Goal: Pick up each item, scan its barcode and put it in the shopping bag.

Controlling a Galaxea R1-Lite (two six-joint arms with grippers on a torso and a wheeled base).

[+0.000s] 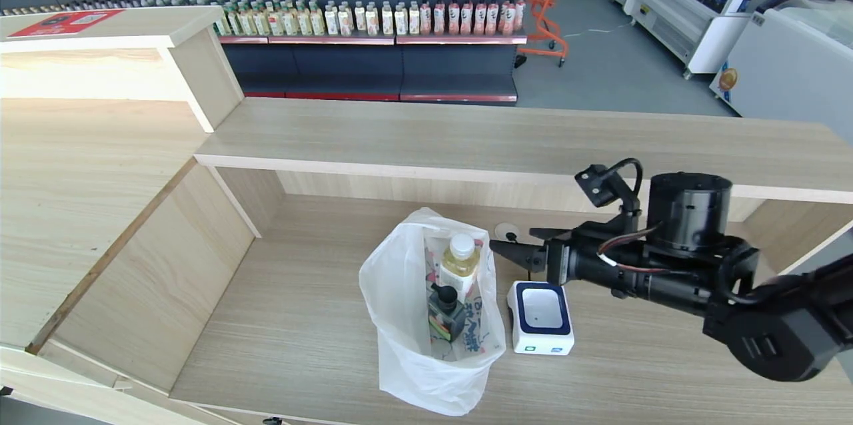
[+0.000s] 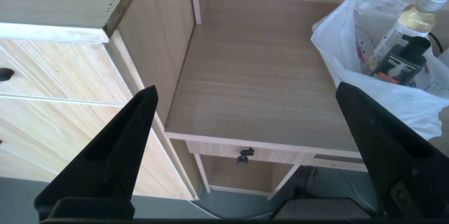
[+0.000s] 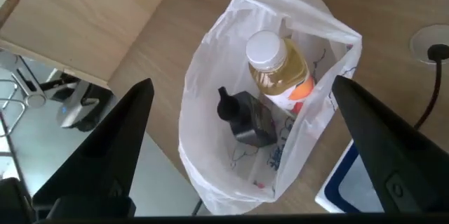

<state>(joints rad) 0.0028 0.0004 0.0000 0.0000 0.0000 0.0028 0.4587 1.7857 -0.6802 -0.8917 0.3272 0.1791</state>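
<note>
Black right gripper (image 3: 242, 87) hovers level beside the shopping bag (image 1: 400, 278), fingers apart; left gripper (image 2: 247, 89) likewise.

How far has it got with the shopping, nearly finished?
Done: the shopping bag already holds a drink bottle and a dark bottle. In hand: nothing; the right hand hangs open by the bag and the scanner, and the left hand is open too. Left: seemingly nothing, since every item I see is bagged.
</note>
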